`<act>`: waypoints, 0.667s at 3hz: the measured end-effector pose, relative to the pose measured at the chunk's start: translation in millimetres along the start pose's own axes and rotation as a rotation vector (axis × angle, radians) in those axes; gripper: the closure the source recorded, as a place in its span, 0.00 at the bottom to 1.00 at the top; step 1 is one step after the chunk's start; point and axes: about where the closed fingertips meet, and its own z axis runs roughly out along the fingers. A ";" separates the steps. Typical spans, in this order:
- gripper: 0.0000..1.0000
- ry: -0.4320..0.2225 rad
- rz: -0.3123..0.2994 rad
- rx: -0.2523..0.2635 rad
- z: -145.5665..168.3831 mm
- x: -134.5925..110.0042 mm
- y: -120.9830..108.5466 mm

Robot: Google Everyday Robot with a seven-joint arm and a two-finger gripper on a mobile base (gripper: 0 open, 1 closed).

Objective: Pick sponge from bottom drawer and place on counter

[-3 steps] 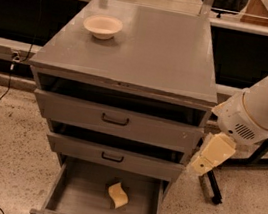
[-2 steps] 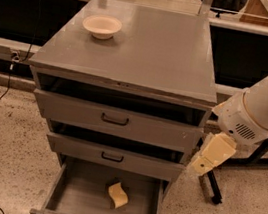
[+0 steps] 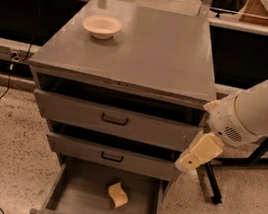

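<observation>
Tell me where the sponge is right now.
The sponge lies in the open bottom drawer, just right of its middle in the camera view. The gripper hangs higher, off to the right, beside the middle drawer.

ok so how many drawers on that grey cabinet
3: top drawer slightly open under the counter, middle drawer slightly open below it, bottom drawer pulled well out with the sponge inside. The claw hangs beside the middle drawer.

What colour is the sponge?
The sponge is pale yellow-tan, camera view; gripper beside the middle drawer.
</observation>
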 end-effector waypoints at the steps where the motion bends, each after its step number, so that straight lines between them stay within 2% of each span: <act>1: 0.00 0.007 -0.001 -0.005 -1.2 1.2 1.3; 2: 0.00 -0.038 -0.003 0.025 12.6 0.9 4.4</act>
